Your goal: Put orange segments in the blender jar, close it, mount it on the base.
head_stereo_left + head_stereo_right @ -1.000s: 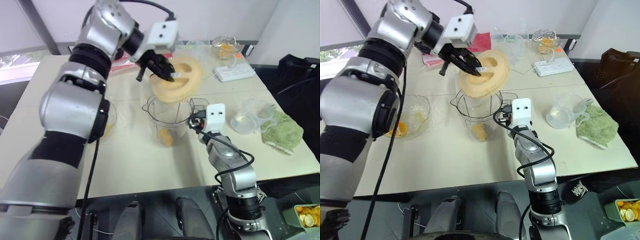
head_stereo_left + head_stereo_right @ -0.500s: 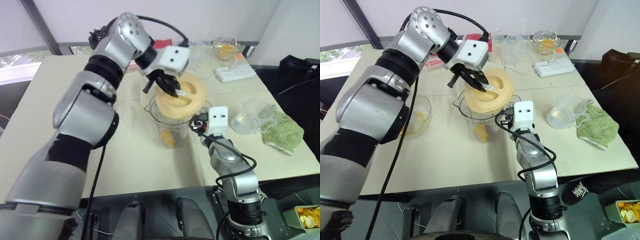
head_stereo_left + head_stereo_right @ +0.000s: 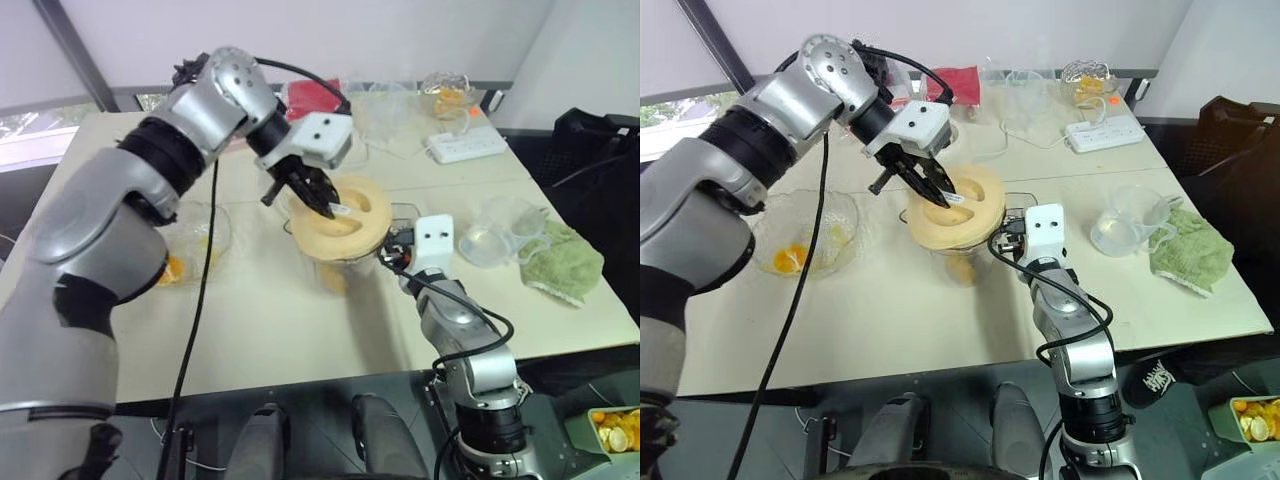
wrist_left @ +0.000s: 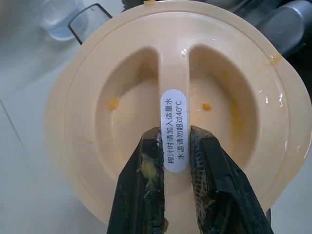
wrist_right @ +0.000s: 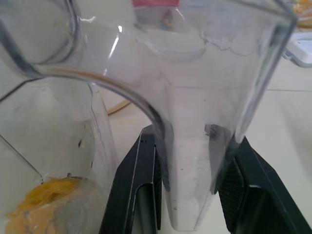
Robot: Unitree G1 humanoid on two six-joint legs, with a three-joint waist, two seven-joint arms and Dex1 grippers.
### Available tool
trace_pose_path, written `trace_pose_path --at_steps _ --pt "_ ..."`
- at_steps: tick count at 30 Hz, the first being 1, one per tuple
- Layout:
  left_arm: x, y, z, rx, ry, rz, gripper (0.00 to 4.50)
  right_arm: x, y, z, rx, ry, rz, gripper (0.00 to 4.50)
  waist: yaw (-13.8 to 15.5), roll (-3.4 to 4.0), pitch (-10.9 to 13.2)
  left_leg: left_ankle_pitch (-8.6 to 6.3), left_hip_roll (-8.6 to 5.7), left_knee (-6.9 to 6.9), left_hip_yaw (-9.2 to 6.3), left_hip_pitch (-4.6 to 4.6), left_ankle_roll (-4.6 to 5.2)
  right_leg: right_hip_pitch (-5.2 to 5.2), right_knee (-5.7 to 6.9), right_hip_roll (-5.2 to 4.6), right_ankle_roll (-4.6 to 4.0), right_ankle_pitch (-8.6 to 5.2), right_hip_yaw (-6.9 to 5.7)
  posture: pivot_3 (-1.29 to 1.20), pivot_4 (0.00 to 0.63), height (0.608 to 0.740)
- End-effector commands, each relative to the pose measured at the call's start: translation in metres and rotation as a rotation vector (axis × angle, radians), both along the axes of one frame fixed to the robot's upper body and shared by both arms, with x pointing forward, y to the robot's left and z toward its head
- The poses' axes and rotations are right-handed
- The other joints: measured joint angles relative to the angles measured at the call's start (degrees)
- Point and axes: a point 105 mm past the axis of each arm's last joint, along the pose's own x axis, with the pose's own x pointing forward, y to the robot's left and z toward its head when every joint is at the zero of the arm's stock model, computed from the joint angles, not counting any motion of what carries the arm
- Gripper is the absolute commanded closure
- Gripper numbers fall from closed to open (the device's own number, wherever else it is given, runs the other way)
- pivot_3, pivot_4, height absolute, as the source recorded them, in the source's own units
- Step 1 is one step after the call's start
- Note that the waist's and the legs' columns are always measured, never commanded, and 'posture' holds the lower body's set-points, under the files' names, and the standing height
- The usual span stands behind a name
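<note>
Cream lid (image 4: 180, 97) in left hand (image 4: 176, 161), atop blender jar (image 5: 146, 97).

From my seat I see a pale beige worktop (image 3: 270, 330) set against a plain white wall (image 3: 420, 40), with a dark slanted window frame (image 3: 70, 55) at the far left letting in daylight and a glimpse of green outside. To the right, beside the worktop, sits a black chair (image 3: 600, 150). The floor below the near edge looks dark.
</note>
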Motion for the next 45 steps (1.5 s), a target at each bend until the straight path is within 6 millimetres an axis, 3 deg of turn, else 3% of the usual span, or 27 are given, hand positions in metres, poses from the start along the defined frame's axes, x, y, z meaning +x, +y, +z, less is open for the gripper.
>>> trace_pose_path --at_steps 1,11,15,23,30,37,45 --pt "-0.011 0.004 -0.017 0.116 0.037 -0.092 4.27 0.003 -0.016 0.012 0.005 -0.049 -0.071 3.60 0.0 0.00 0.0 0.00 0.00 0.00 0.01 0.00 0.00 0.00 0.00 0.00 0.00 0.00 0.00 0.00 0.150 0.740" --pt "0.002 -0.001 -0.051 0.242 -0.054 -0.157 4.27 0.003 -0.017 0.015 0.000 -0.062 -0.079 3.60 0.4 0.00 -0.2 0.00 -0.01 0.01 0.05 0.30 0.01 0.34 -0.05 0.00 -0.03 -0.02 0.00 0.00 0.150 0.740" --pt "0.007 -0.012 -0.056 0.229 -0.083 -0.164 4.27 0.000 -0.018 0.018 -0.010 -0.075 -0.098 3.60 0.8 0.05 -0.3 -0.01 -0.02 0.00 0.03 0.98 0.02 1.13 -0.17 0.00 -0.25 -0.35 -0.01 0.00 0.150 0.740" --pt "0.011 -0.014 -0.067 0.225 -0.099 -0.151 4.27 -0.010 -0.021 0.028 -0.054 -0.133 -0.156 3.60 2.3 0.36 -1.1 0.00 -0.05 0.02 0.01 1.03 0.02 1.22 -0.20 -0.04 -0.18 -0.41 0.00 0.00 0.150 0.740" --pt "0.014 -0.008 -0.066 0.218 -0.146 -0.159 4.27 -0.023 -0.026 0.054 0.038 -0.293 -0.204 3.60 2.8 0.42 -1.2 0.00 -0.15 0.05 -0.06 1.02 0.02 1.31 -0.25 -0.13 -0.07 -0.48 0.00 0.00 0.150 0.740" --pt "0.015 -0.010 -0.063 0.204 -0.167 -0.157 4.27 -0.028 -0.024 0.056 0.229 -0.319 -0.126 3.60 3.1 0.39 -1.2 0.00 -0.16 0.04 -0.06 0.96 0.01 1.28 -0.31 -0.13 -0.12 -0.44 -0.01 0.00 0.150 0.740" --pt "0.014 -0.011 -0.063 0.197 -0.145 -0.128 4.27 -0.022 -0.008 0.053 0.189 -0.302 -0.054 3.60 2.1 0.42 -1.2 -0.01 -0.15 -0.06 -0.08 0.89 0.02 1.15 -0.31 -0.13 0.06 -0.38 -0.01 0.00 0.150 0.740"
